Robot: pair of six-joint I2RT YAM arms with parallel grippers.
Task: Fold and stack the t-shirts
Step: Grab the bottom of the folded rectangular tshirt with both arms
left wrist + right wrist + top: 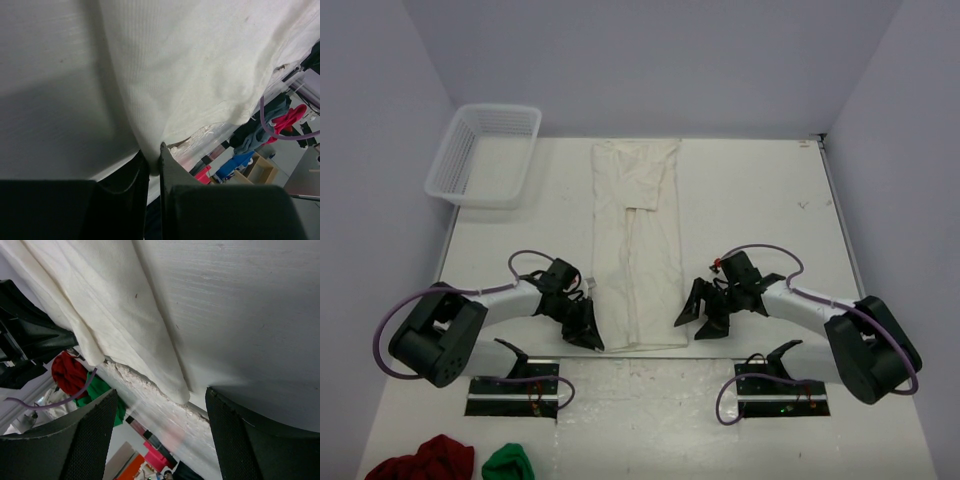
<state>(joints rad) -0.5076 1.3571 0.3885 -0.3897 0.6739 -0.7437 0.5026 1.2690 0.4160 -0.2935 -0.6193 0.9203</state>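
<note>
The t-shirt (635,240) lay in the middle of the table (760,200) as a long narrow strip, running from the far edge toward my bases. Both sides were already turned in lengthwise, and an overlapping panel showed along the centre. The near hem sat just short of the table's near edge.

Left gripper (588,330): at the strip's near-left corner. The wrist view showed the fingers (172,170) drawn almost together with the cloth edge pinched between them. Right gripper (705,318): just beside the near-right corner, jaws spread wide, nothing between them. The right wrist view showed the corner lying flat on the table between and ahead of the fingers, so I had not yet taken it.

Judgement: the lengthwise fold was done and the crosswise fold was not started. The right side needed its grasp first, then the near end had to be carried toward the collar. I saw only this one off-white shirt, and no stack.

Around it were a white basket (485,155) at the far left, and a dark red bundle (425,460) and a green bundle (510,463) at the near left, well apart from the shirt.
</note>
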